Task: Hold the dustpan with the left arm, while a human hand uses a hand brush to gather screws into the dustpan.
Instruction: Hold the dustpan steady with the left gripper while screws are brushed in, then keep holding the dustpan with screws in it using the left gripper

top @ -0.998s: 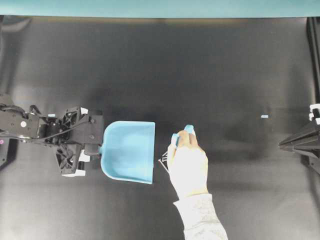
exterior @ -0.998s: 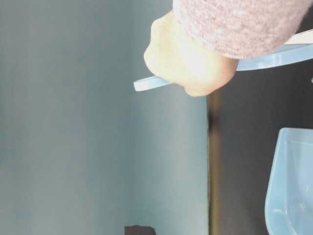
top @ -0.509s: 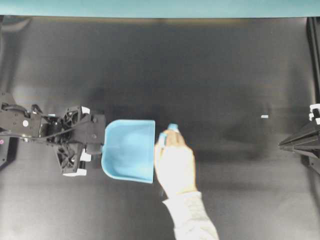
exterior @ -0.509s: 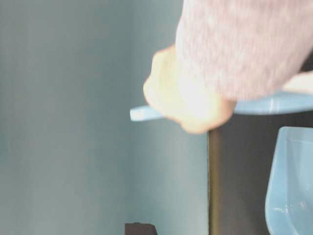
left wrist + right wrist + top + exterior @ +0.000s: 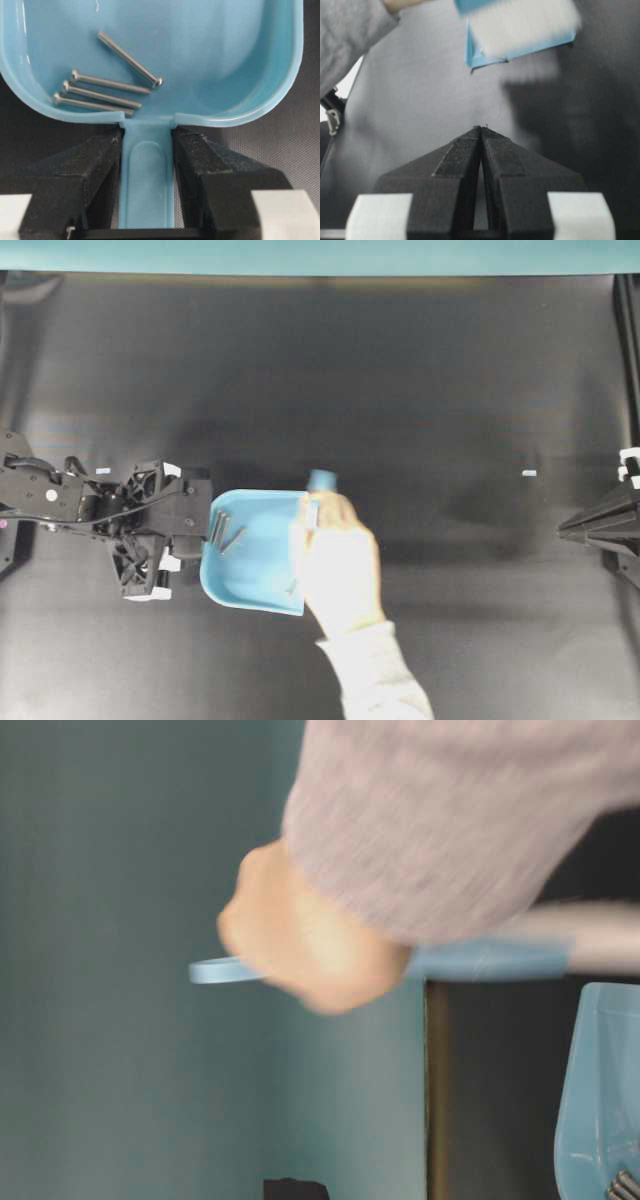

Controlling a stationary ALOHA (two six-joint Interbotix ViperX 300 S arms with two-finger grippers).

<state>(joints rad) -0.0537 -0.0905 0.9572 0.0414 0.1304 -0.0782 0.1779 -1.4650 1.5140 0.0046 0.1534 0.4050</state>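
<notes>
Dustpan (image 5: 250,565) lies left of the middle of the worktop (image 5: 430,390), its flat handle clamped between the jaws of the left gripper (image 5: 147,187). If the hand brush (image 5: 522,25) pushes hard on the lip, the pan may twist in that hold and the screws (image 5: 102,87) may spill. It is light blue, with a rounded back; four screws seem to lie inside. The right gripper (image 5: 481,131) rests closed and empty.

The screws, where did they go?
The screws are inside the dustpan now, lying at its rounded back by the handle that the left hand grips; in the overhead view that is left of centre.
</notes>
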